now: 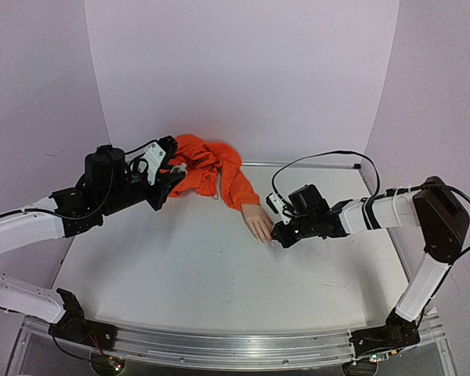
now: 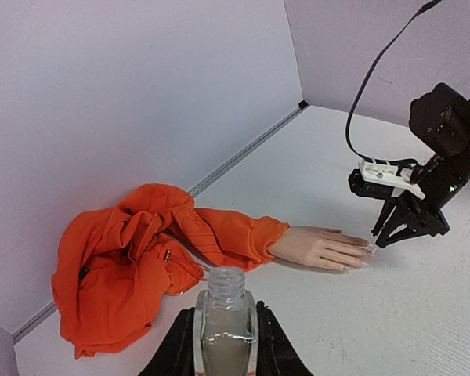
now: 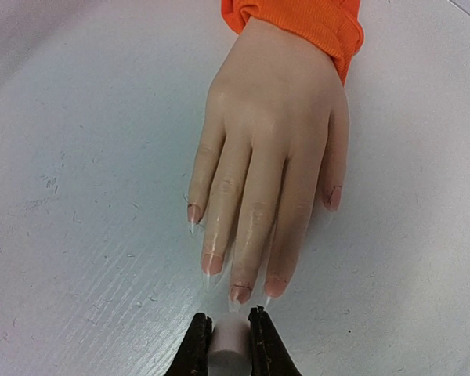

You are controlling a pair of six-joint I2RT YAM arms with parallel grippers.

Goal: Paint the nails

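Observation:
The flesh-coloured mannequin hand (image 1: 258, 223) lies palm down on the table, its orange sleeve (image 1: 211, 168) bunched at the back wall. Its pale nails (image 3: 240, 294) show best in the right wrist view. My right gripper (image 3: 229, 333) is shut on a white brush cap (image 3: 229, 345), whose end sits just at the tip of the middle finger's nail. In the top view it (image 1: 278, 235) is at the fingertips. My left gripper (image 2: 225, 321) is shut on a small clear open bottle (image 2: 225, 333), held upright near the sleeve (image 2: 141, 251), well left of the hand (image 2: 321, 247).
White backdrop walls stand behind and to both sides. A metal rail runs along the table's back edge (image 1: 313, 165). The right arm's black cable (image 1: 329, 154) loops above the table.

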